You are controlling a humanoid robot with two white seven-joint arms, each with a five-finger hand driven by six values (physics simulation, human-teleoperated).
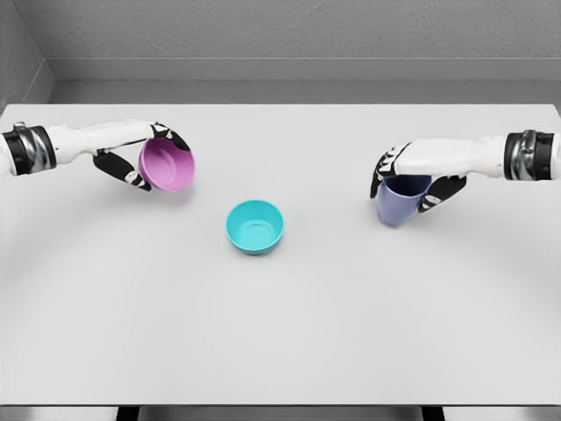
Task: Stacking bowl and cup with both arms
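Both arms are getting cut off by the frame edges, so only forearms and hands are showing. The left hand (pixel 140 162) is wrapping its fingers around a pink bowl (pixel 167 166), tipping it so the opening is facing toward the middle of the white table (pixel 280 333); part of the bowl's far rim is hiding behind the fingers, and I can't tell if it's touching the table or hanging just above it. The right hand (pixel 412 180) is gripping a blue-purple cup (pixel 401 200) from above, fingers curling down both sides, so the cup's rim is partly covered. Same deal there: hard to say whether its base is resting on the surface.

Counting up: two bowls, one cup. The second one, a teal bowl (pixel 255 226), is sitting upright between the hands, nothing touching it, well apart from both.
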